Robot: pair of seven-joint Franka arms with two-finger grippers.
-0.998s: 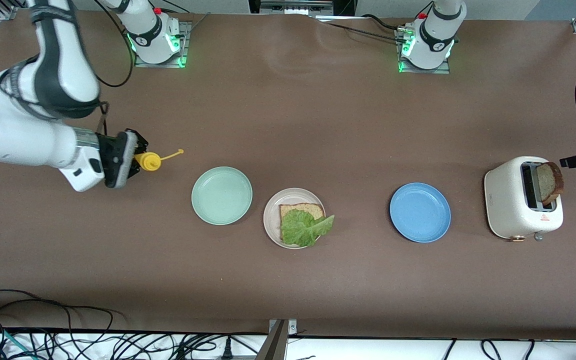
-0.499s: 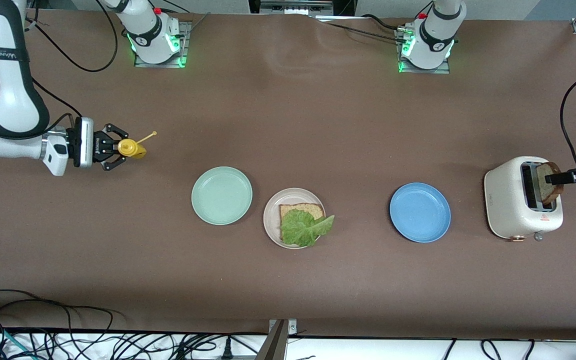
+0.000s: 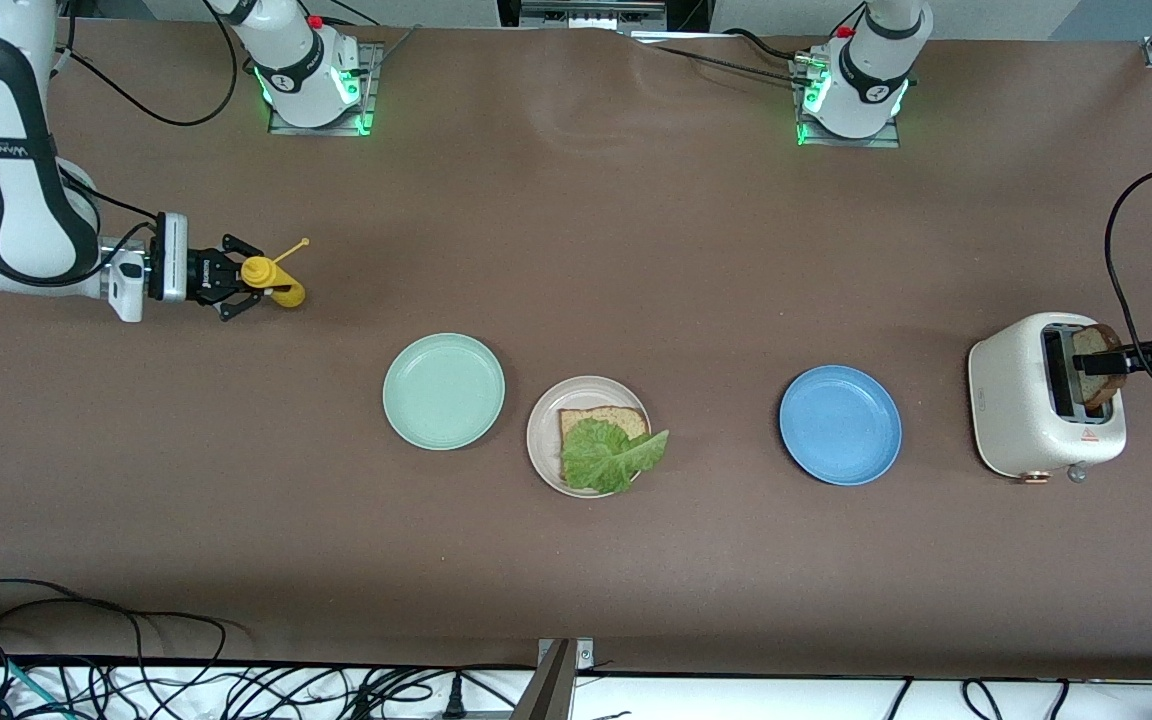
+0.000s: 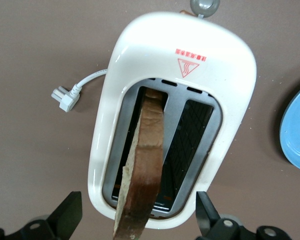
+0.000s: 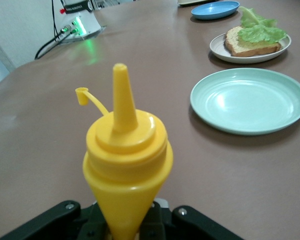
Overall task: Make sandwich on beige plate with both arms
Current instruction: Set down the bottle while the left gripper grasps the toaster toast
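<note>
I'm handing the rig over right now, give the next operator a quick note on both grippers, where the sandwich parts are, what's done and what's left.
Right gripper: shut on the yellow squeeze bottle at the right arm's end of the table, cap off the nozzle.
Left gripper: open, fingers either side of the second bread slice, which stands in the toaster.
Done: the first bread slice lies on the beige plate with the lettuce leaf on it.
Left: grip the second slice, lift it out and set it on the lettuce.
</note>
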